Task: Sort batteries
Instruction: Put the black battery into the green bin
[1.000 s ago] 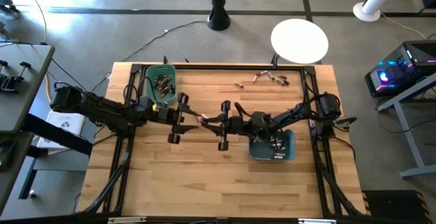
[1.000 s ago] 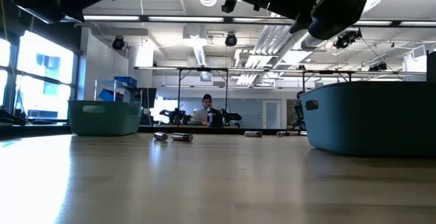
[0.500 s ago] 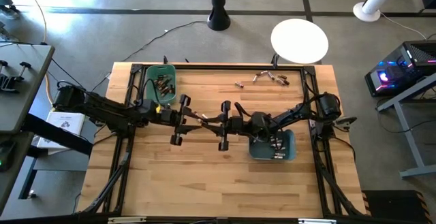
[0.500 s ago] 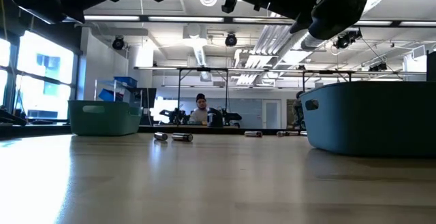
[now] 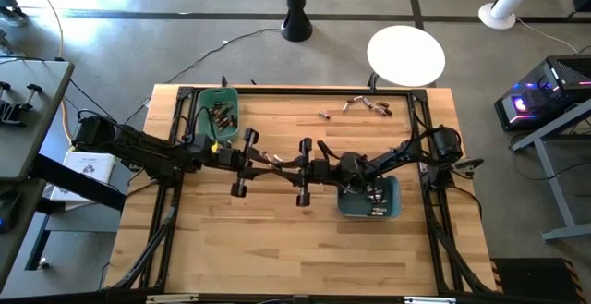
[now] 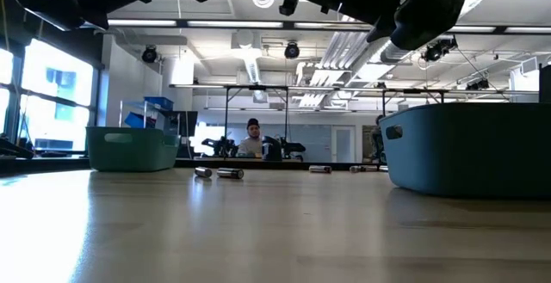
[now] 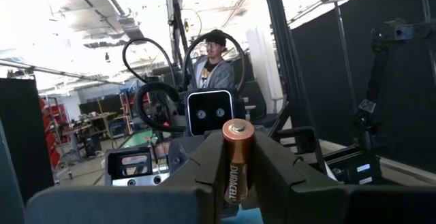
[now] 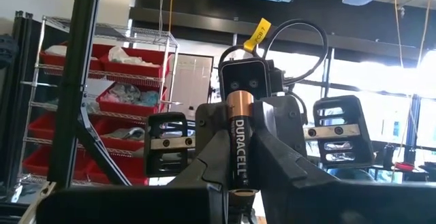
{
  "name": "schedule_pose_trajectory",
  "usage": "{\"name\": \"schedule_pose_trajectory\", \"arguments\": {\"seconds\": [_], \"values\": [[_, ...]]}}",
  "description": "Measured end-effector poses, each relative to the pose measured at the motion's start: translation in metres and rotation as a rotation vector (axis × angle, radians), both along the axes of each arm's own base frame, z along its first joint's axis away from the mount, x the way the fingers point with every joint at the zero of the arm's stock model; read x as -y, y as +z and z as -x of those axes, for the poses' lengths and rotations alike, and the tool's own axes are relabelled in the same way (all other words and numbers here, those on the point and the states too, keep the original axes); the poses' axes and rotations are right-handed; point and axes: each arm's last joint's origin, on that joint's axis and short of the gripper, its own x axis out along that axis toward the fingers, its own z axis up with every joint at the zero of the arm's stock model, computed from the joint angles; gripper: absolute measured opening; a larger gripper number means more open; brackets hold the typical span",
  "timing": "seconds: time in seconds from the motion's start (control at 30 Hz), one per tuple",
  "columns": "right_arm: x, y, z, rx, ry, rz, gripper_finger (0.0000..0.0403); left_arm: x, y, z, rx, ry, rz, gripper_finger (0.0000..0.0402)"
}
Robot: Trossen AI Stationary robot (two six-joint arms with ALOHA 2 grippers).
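Battery [image 7: 236, 161] base hidden between tool [image 7: 235, 176] fingers

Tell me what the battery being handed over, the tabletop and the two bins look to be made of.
Battery: metal cell in a glossy copper-and-black printed wrap, with a bright bare-metal end cap. The left gripper and right gripper both clamp it. Tabletop: pale wood, judging by its plank seams and grain. Green bin and blue bin: probably moulded plastic, matte, with rounded corners.
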Motion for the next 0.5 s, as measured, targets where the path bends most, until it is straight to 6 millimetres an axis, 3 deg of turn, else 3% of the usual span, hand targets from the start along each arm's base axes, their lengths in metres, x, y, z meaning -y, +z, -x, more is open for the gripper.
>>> {"name": "schedule_pose_trajectory", "arguments": {"seconds": [0.5], "values": [[-0.0003, -0.0029, -0.0012, -0.034, -0.007, 0.021, 0.0059, 0.0031, -0.001, -0.0001, -0.006, -0.013, -0.012, 0.0045]]}}
